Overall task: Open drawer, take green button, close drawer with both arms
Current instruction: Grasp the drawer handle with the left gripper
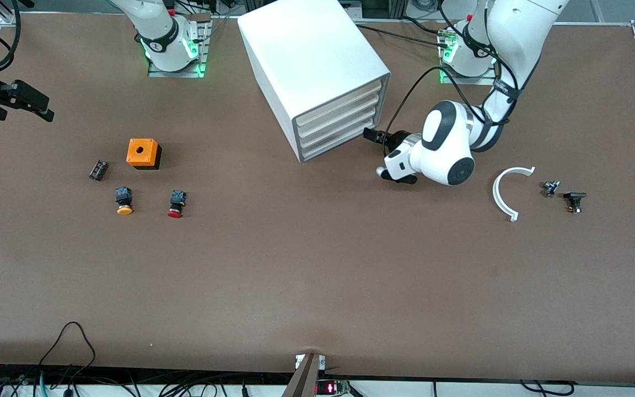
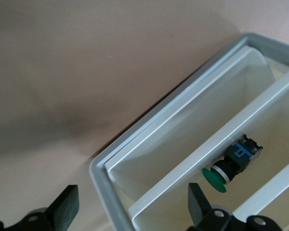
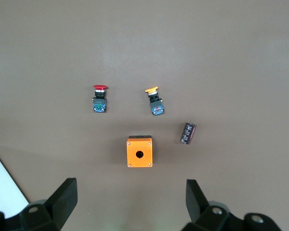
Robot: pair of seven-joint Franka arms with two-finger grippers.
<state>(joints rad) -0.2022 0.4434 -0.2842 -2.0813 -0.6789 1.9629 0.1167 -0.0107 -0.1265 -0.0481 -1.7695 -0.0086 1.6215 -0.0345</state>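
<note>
The white cabinet (image 1: 306,55) stands at the robots' end of the table, its four cream drawer fronts all flush. The lowest drawer (image 1: 338,142) is shut. My left gripper (image 1: 370,134) is open, low at the cabinet's bottom front corner toward the left arm's end. In the left wrist view the open gripper (image 2: 132,207) straddles the grey frame corner (image 2: 98,173). The green-capped button (image 2: 226,166) lies on its side inside a drawer tray near that corner; I cannot tell which tray. My right gripper (image 1: 33,107) is open and empty, high over the table's right-arm end.
An orange box (image 1: 143,153), a black part (image 1: 98,170), a yellow-capped button (image 1: 124,200) and a red-capped button (image 1: 176,203) lie under the right gripper (image 3: 130,204). A white curved piece (image 1: 507,190) and two small parts (image 1: 550,188) (image 1: 574,201) lie at the left arm's end.
</note>
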